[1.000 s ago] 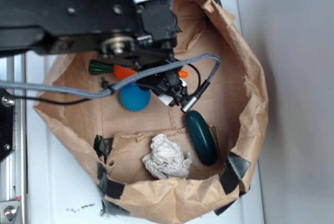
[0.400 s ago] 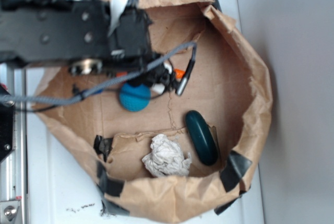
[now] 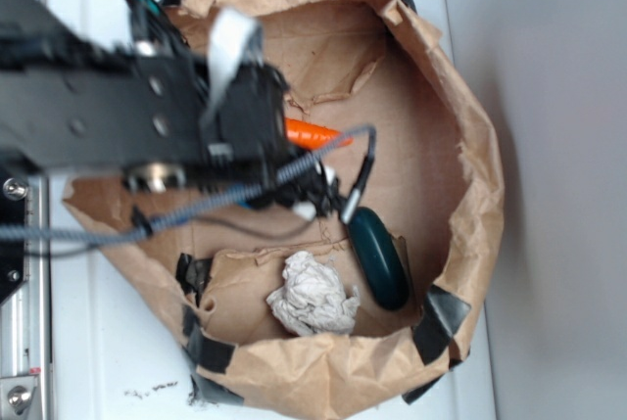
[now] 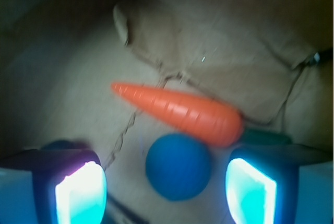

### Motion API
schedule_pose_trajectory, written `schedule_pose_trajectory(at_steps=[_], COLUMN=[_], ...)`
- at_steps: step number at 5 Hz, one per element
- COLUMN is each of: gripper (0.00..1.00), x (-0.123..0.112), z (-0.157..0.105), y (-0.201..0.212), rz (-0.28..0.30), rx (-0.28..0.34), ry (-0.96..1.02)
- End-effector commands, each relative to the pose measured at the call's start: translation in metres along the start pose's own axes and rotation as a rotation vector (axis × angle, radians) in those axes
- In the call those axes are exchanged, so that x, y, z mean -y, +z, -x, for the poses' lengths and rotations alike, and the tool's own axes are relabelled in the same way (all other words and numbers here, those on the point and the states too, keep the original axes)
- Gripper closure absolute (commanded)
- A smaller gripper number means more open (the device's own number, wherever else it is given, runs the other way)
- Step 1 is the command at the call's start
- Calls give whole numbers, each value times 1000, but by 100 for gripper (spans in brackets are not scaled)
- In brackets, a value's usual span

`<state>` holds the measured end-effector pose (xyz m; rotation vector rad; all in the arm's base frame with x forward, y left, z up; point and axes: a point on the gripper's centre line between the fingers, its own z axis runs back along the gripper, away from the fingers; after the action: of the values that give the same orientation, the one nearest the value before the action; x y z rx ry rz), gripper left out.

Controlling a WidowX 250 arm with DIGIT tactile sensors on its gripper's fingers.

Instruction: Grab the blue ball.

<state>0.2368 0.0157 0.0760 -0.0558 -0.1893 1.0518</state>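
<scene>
In the wrist view the blue ball point(image 4: 178, 166) lies on the brown paper floor between my open gripper's point(image 4: 166, 192) glowing cyan pads point(image 4: 81, 192), with a gap on each side, closer to the right pad. An orange carrot point(image 4: 180, 112) lies just beyond the ball, its thick end almost touching it. In the exterior view my black arm and gripper point(image 3: 318, 193) hang over the ball's spot and hide the ball. The carrot point(image 3: 312, 133) shows just above the wrist.
Everything sits in a crumpled brown paper bag point(image 3: 480, 175) with raised walls and black tape point(image 3: 443, 320) at its corners. A dark green oblong toy point(image 3: 379, 256) lies right of the gripper, and a white paper wad point(image 3: 313, 295) near the front wall. A grey cable point(image 3: 358, 170) loops off the wrist.
The arm shifted left, then down the frame onto the ball's spot. The ball, seen earlier in the exterior view, is now covered, and the carrot is exposed above the wrist.
</scene>
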Motion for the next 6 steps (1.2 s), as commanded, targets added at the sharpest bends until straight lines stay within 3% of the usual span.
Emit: schedule_pose_trajectory(at_steps=[1,3,4,5,6], gripper=[0,0,0,0,0], x=[-15,-27,-30,-19,-19], z=[21,20,20,16,16], y=[2,-9,-9,9,9], rz=[4,-48,-58,-15,-15], rx=[30,70,59,43,43], ry=[7,-23,-43,-32,-32])
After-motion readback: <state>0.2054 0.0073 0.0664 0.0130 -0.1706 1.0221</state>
